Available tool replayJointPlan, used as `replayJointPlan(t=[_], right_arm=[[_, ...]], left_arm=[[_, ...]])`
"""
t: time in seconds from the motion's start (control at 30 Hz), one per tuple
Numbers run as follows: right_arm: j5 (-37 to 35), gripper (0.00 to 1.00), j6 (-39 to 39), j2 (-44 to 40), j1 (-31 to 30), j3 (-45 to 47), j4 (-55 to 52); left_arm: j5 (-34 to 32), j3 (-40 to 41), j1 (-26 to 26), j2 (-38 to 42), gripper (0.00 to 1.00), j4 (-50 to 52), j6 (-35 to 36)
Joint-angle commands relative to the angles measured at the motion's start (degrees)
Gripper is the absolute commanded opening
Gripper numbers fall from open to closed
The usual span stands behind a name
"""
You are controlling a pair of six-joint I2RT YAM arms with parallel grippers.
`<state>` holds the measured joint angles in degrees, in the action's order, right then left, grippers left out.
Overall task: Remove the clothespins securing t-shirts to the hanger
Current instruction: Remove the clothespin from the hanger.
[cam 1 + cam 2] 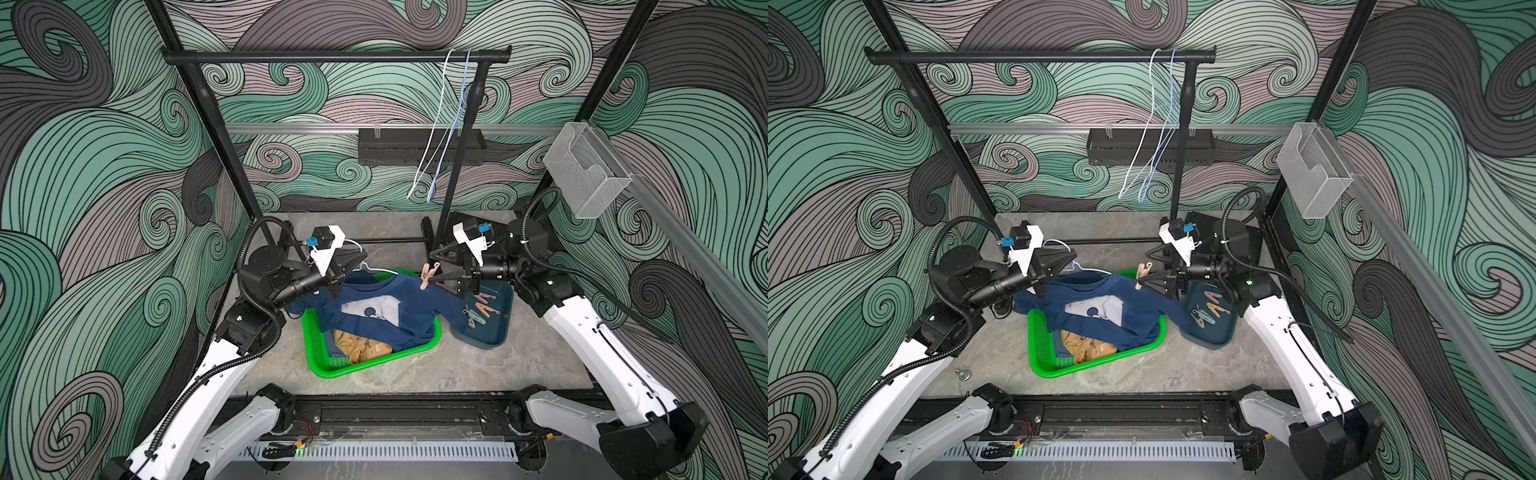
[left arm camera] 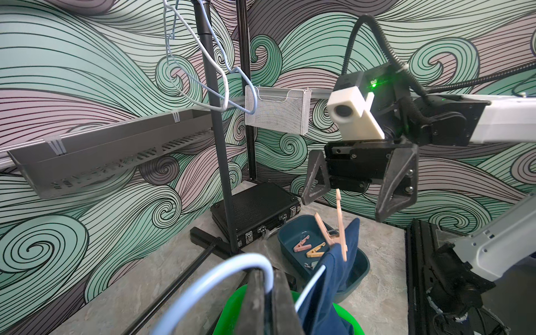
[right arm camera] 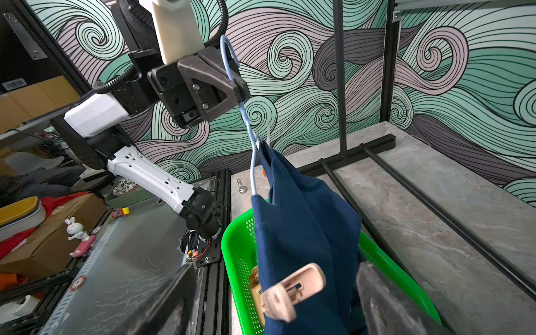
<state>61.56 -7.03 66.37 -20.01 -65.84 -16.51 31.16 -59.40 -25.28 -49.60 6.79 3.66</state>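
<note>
A navy t-shirt [image 1: 390, 307] with a white print hangs from a pale wire hanger [image 2: 232, 269] over a green basket [image 1: 316, 349]. My left gripper [image 1: 363, 259] is shut on the hanger's hook. A peach clothespin [image 1: 429, 275] clips the shirt's shoulder to the hanger. My right gripper [image 3: 275, 304] stands open around that clothespin [image 3: 293, 290], its fingers [image 3: 385, 304] wide on both sides and not touching it. A mustard t-shirt [image 1: 361, 345] lies in the basket. Several loose clothespins [image 1: 482, 309] lie in a teal tray [image 1: 498, 340].
A black garment rack [image 1: 332, 56] spans the back, with two empty wire hangers [image 1: 444, 137] on its rail. A black case [image 2: 255, 208] sits behind the tray by the rack's foot. A mesh holder [image 1: 586, 170] hangs on the right wall.
</note>
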Motion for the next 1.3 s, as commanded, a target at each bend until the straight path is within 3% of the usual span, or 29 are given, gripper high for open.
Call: replayJointPlan(t=[0.0, 0.4, 1.27], right_arm=[[1.66, 0.88, -1.26, 1.13, -0.12, 0.69, 1.94], [5.36, 0.80, 1.55, 2.27, -1.26, 1.44, 4.97], [2.12, 0.45, -2.42, -0.74, -1.22, 2.55, -1.07]], left_arm=[[1.27, -1.34, -0.30, 0.11, 0.00, -1.84, -0.10], [0.71, -1.42, -0.30, -0.28, 0.00, -1.70, -0.39], [-0.06, -2.12, -0.23, -1.11, 0.00, -1.08, -0.23]])
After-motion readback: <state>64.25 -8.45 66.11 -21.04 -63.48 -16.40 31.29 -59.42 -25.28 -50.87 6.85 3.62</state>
